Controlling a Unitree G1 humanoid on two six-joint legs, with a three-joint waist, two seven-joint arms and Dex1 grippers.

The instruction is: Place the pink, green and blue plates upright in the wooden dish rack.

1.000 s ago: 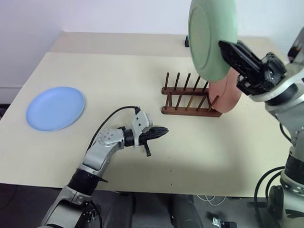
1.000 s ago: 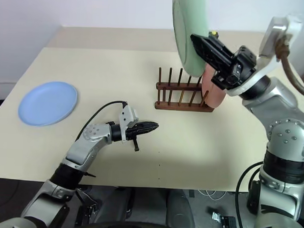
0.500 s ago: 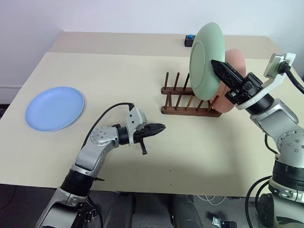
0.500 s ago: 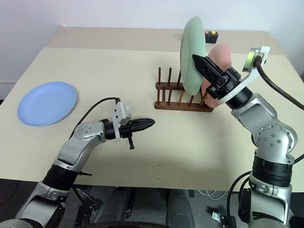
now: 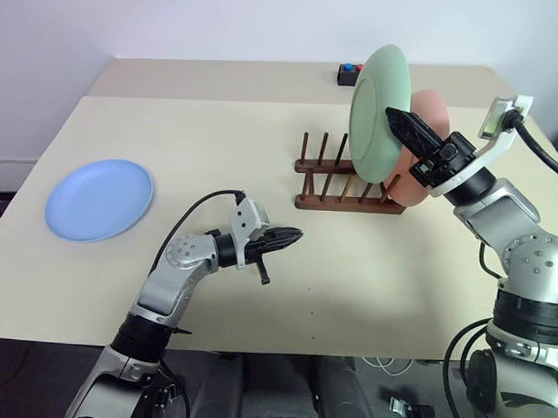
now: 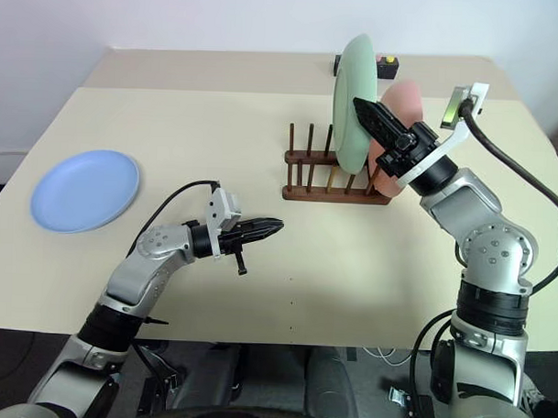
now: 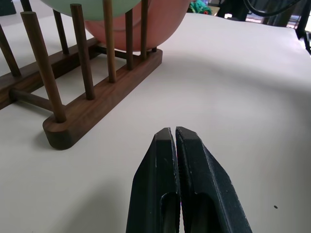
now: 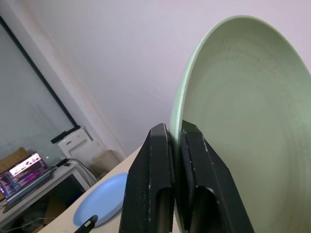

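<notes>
The right gripper (image 5: 403, 124) was clamped on the rim of the pale mint-green round plastic plate (image 5: 378, 102), fingers pinching its edge — the plate stood on edge over the small dark brown wooden peg rack (image 5: 346, 182), its lower rim down among the pegs. Just behind it, the salmon-pink round plate (image 5: 424, 145) stood upright at the rack's right end. Over on the left, the light blue round plate (image 5: 100, 199) lay flat on the beige table (image 5: 387, 268), well apart from the rack. The left gripper (image 5: 290, 235) hovered near the table's middle — fingers pressed together, holding nothing, pointed toward the rack.
</notes>
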